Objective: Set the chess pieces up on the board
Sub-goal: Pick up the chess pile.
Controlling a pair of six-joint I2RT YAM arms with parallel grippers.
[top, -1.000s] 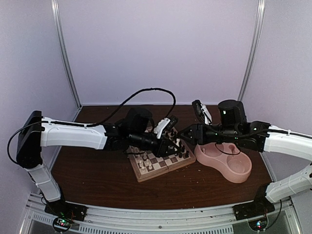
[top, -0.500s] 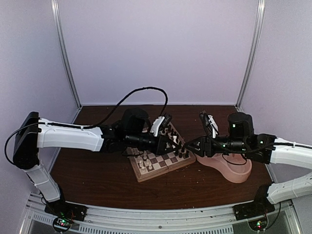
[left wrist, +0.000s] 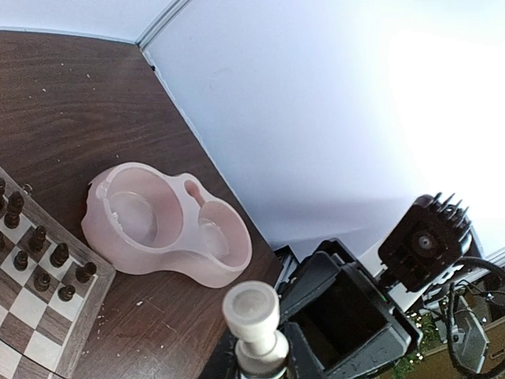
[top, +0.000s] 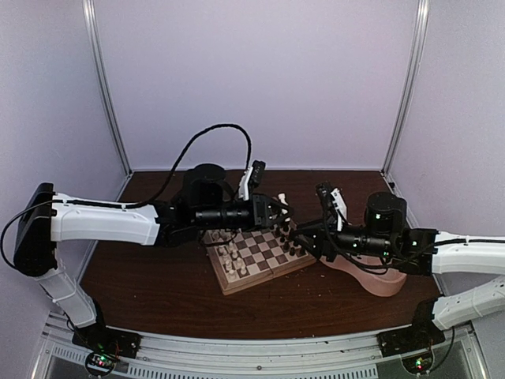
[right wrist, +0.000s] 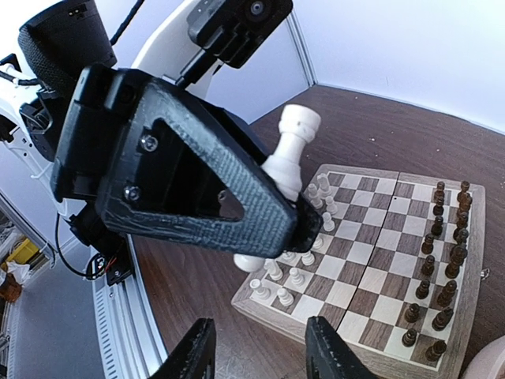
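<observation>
Right now the left gripper (top: 275,212) is clamped tight on a cream-white rook (right wrist: 293,146). It pinches the rook's waist between its black fingers (right wrist: 118,158). The rook is tilted and held in the air above the far side of the chessboard (top: 262,256), clear of the squares. The right gripper (right wrist: 262,354) faces it from just beside, with its jaws partway apart and nothing between them. The chessboard lies near the middle of the table (top: 158,292), turned a little askew to the table's edges. The other white pieces (right wrist: 304,245) stand in two rows along the board's left edge. The dark pieces (right wrist: 436,264) stand along its right edge. A pink double bowl (top: 383,278) sits just beside the board, toward the table's right edge.
</observation>
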